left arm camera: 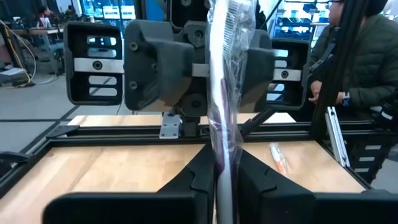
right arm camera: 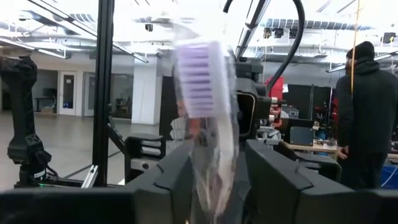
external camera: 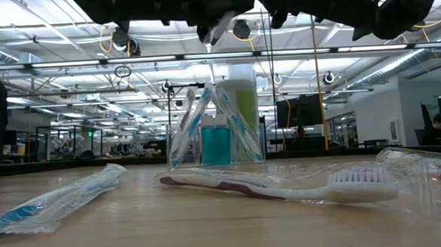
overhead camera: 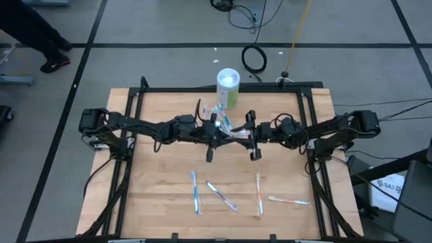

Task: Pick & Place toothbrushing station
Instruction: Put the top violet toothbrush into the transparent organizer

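Note:
A wrapped toothbrush (overhead camera: 237, 135) with purple bristles (right arm camera: 200, 78) is held in the air between my two grippers above the table's middle. My left gripper (left arm camera: 224, 186) and my right gripper (right arm camera: 217, 186) face each other, the left shut on it, the right part open around it. Behind them the clear cup (overhead camera: 217, 116) stands on the table with several toothbrushes leaning in it and a blue tube (external camera: 215, 145) inside. Several wrapped toothbrushes (overhead camera: 195, 192), (overhead camera: 221, 196), (overhead camera: 259, 194) lie flat on the near part of the table. My left gripper pinches the wrapped toothbrush's handle (left arm camera: 222, 163) between its two fingers, level, from the table's left. The brush runs on from the fingers toward the right gripper, clear of the table. My right gripper has its fingers part open around the same wrapped brush, just below the head (right arm camera: 214, 152), level, from the table's right. The bristled head sticks out past the fingers toward the wrist.
A tall white-and-green canister (overhead camera: 228, 84) stands just behind the cup near the far edge. A black frame (overhead camera: 135, 121) runs around the table. People stand beyond the table (right arm camera: 367, 112), (left arm camera: 360, 56). One more toothbrush (overhead camera: 289, 200) lies near right.

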Controlling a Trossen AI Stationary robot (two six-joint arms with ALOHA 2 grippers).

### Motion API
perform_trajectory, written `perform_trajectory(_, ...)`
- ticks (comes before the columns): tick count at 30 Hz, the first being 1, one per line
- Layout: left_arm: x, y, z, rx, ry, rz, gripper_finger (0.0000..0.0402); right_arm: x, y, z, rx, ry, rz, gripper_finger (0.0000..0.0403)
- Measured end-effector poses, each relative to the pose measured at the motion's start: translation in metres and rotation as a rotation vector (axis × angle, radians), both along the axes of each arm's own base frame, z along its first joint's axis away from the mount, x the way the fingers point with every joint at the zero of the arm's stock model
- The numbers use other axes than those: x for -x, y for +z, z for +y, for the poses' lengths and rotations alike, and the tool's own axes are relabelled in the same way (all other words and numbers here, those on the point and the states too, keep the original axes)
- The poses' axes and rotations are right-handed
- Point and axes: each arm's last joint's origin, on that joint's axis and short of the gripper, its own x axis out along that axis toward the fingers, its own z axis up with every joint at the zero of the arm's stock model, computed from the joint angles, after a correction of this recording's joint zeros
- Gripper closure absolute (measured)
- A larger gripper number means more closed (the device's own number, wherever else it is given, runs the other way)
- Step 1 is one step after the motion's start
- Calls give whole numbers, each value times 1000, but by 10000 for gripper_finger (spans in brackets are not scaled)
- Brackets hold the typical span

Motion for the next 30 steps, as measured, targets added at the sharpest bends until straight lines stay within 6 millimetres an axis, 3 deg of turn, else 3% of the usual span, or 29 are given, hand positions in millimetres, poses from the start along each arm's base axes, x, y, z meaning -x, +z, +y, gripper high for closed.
perform_trajectory(7,0,0,0,15,10,1,389,0,0,0,-2,1,-4,348)
perform_trajectory(11,0,0,0,18,11,1,359,0,0,0,-3,1,-3,388)
perform_trajectory(19,0,-2,0,18,13,25,306,-1,-2,0,-11,1,28,375)
perform_trajectory(23,0,-5,0,12,80,50,287,-2,-5,0,-10,-2,62,390)
perform_trajectory(30,3,-17,0,-16,237,179,228,-5,-15,-2,-25,-70,161,380)
